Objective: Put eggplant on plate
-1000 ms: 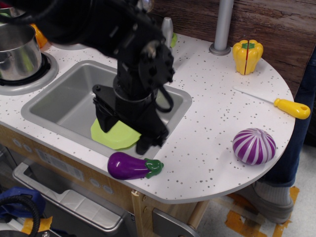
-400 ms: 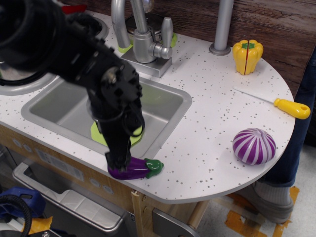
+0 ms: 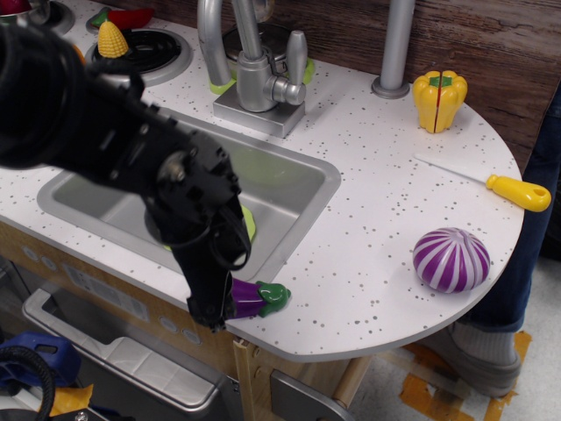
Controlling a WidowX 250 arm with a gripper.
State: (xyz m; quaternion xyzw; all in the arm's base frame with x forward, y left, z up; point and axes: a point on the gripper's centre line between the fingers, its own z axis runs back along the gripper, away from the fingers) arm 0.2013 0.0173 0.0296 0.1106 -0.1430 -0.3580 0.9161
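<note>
**At counter front edge: gripper down on eggplant, grasp unconfirmed**

Across countertop (image 3: 377,219): white speckled laminate, rounded right end, matte. Set into it, grey moulded sink (image 3: 302,180), smooth plastic walls.

Over sink's front rim, black arm (image 3: 88,132), bulky, cabled, glossy housing. Dropped lower and nearer vs 1.0 s ago, when it stood over sink w/ plate showing below; 0.4 s ago already at eggplant, now lower still. Gripper (image 3: 213,305) down over eggplant's fat end. Jaw state: cannot tell, fingers merge w/ dark body; prob closing on it or about to.

Behind, chrome faucet (image 3: 250,66), shiny metal look. Right side: striped purple-white round toy (image 3: 450,260), glossy, ribbed pattern. Yellow pepper toy (image 3: 439,99), lobed. Yellow-handled tool (image 3: 517,191), thin pale shaft. Back left, corn toy (image 3: 111,39) on burner.

Plate (image 3: 249,223): lime green, flat plastic, now nearly all hidden by arm, only sliver seen in sink.

Eggplant (image 3: 250,296): glossy purple plastic, oblong, green stem cap pointing right; lying on counter front edge just below sink rim, half covered by gripper. Shifted little since earlier frames.

Meaning for task: approach done, pick stage in hand; lift and carry to plate not yet done. Slick rounded surface may slip in pinch.
</note>
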